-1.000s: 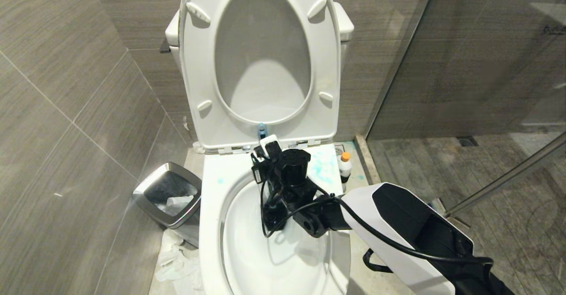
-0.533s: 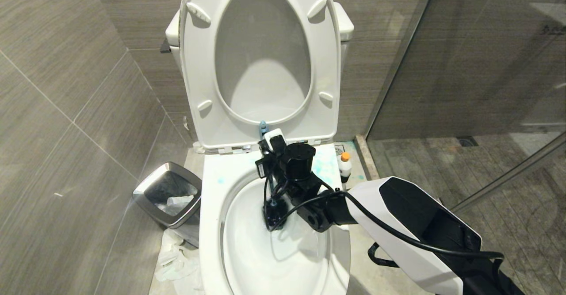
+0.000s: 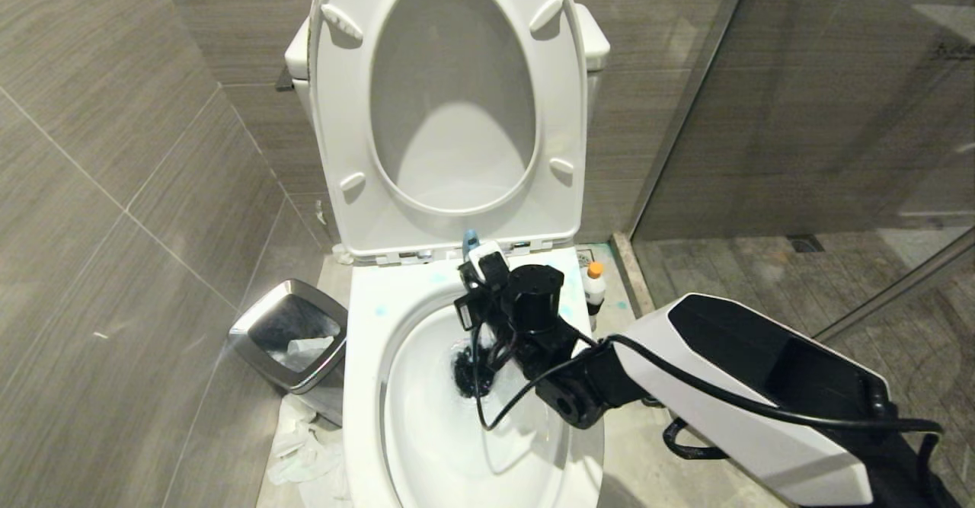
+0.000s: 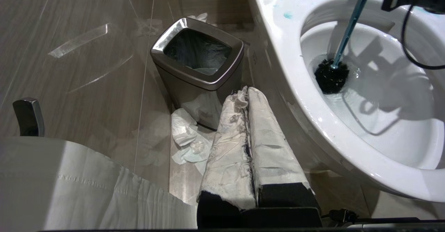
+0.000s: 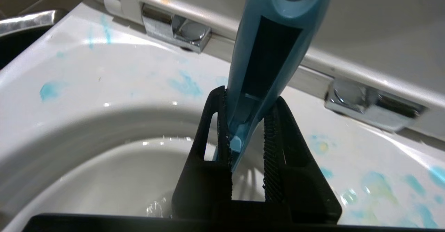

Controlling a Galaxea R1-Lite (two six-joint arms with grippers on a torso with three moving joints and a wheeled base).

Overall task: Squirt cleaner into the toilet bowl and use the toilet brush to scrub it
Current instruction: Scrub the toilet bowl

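The toilet bowl (image 3: 366, 356) stands white and open, its seat and lid (image 3: 449, 97) raised. My right gripper (image 5: 248, 98) is shut on the blue-grey handle of the toilet brush (image 5: 240, 61), over the back of the bowl (image 5: 104, 86). The brush's black bristle head (image 3: 466, 371) sits in the water at the bowl's bottom and also shows in the left wrist view as the brush head (image 4: 331, 77). The cleaner (image 3: 595, 285), a small white bottle with an orange cap, stands on the floor right of the toilet. My left gripper (image 4: 247, 93) is shut and empty, low beside the bowl's left side (image 4: 288, 51).
A steel waste bin (image 3: 293, 337) stands left of the toilet, with crumpled tissue (image 3: 301, 447) on the floor before it. Teal stains (image 5: 184, 84) mark the rim. A glass shower partition (image 3: 800, 112) closes the right side. Tiled walls hem in the left and back.
My right arm has shifted to the right with the brush. The handle's tip has moved right, and the bristle head now shows in the water.
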